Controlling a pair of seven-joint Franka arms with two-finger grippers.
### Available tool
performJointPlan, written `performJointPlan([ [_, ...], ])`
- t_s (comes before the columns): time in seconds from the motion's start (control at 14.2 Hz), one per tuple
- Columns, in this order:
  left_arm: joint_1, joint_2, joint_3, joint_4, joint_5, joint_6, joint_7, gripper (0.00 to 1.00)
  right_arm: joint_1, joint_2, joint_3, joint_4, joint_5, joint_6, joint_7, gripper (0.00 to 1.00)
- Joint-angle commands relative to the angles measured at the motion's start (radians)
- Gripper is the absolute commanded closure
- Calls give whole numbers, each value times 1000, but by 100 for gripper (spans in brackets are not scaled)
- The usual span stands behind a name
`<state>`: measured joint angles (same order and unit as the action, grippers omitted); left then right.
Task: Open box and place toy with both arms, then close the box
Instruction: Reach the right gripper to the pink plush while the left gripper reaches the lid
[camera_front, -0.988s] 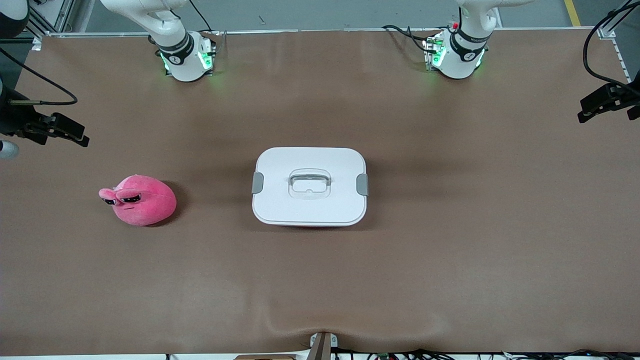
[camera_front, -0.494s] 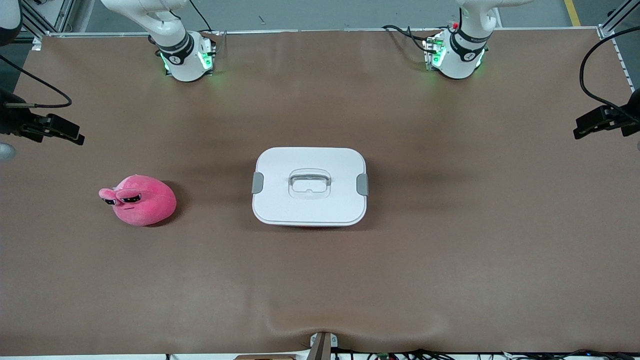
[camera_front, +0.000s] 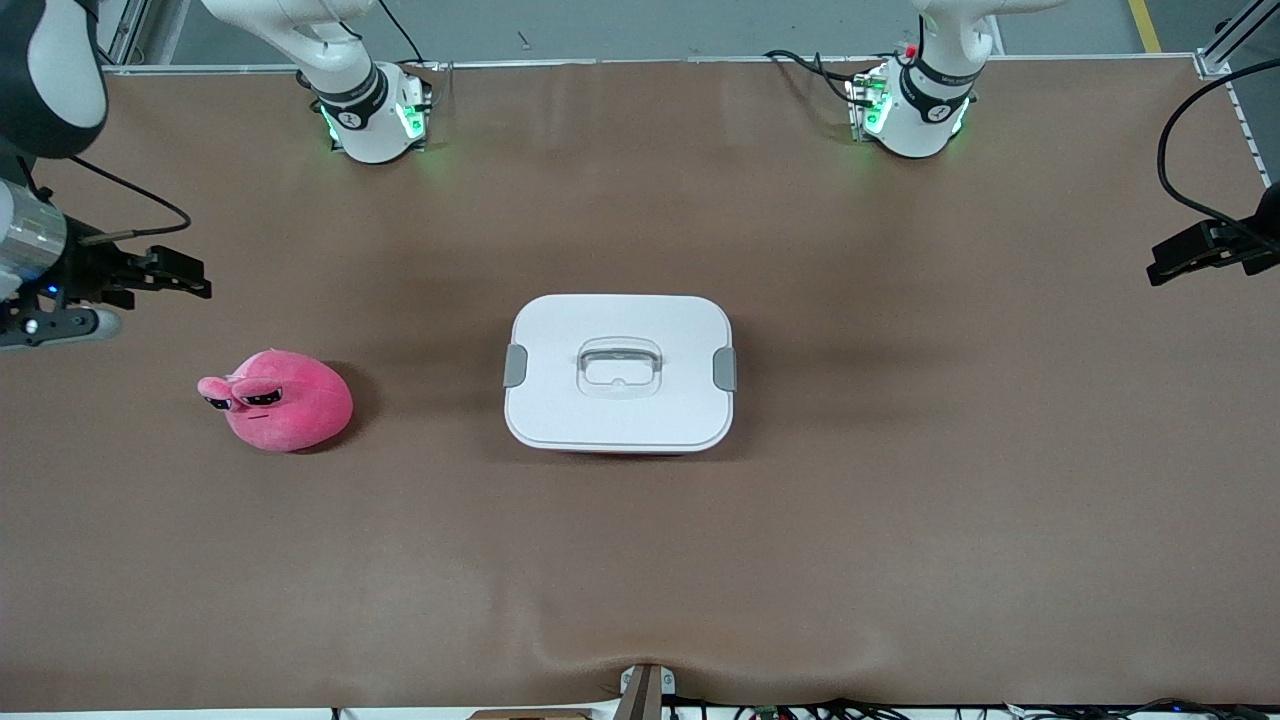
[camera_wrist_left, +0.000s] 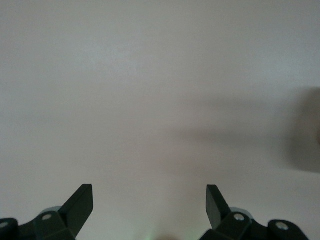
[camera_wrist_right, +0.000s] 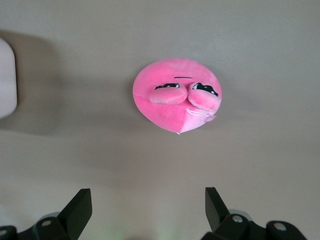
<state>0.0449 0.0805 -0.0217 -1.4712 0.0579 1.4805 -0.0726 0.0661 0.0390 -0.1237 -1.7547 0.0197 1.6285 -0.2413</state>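
Note:
The box (camera_front: 620, 372) sits shut mid-table, its white lid down, with grey side clips (camera_front: 515, 365) and a clear recessed handle (camera_front: 619, 364). The pink plush toy (camera_front: 280, 400) lies on the mat beside the box, toward the right arm's end. My right gripper (camera_front: 195, 278) hangs open and empty over the mat at that end, apart from the toy. In the right wrist view the toy (camera_wrist_right: 176, 94) lies ahead of the open right gripper (camera_wrist_right: 148, 202). My left gripper (camera_front: 1165, 262) hovers open over the left arm's end; in its own view the left gripper (camera_wrist_left: 150, 200) holds nothing over bare mat.
The brown mat (camera_front: 640, 560) covers the whole table. Both arm bases (camera_front: 375, 115) stand lit green along the table edge farthest from the front camera. A corner of the box (camera_wrist_right: 6, 77) shows at the edge of the right wrist view.
The right gripper has swung in from the table's end toward the toy. The left gripper shifted slightly and is still moving slowly. Box and toy have not moved.

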Motion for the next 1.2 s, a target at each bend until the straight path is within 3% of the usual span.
performJointPlan([
  [0.0, -19, 34, -7, 25, 10, -14, -70, 0, -8, -16, 7, -49, 2, 28, -97, 0],
  [0.28, -74, 41, -14, 28, 11, -14, -298, 0, 3, 5, 7, -97, 2, 117, -240, 0],
  [1.13, -269, 179, -20, 52, -30, 86, -885, 0, -49, 50, 7, -197, 2, 356, -1064, 0],
])
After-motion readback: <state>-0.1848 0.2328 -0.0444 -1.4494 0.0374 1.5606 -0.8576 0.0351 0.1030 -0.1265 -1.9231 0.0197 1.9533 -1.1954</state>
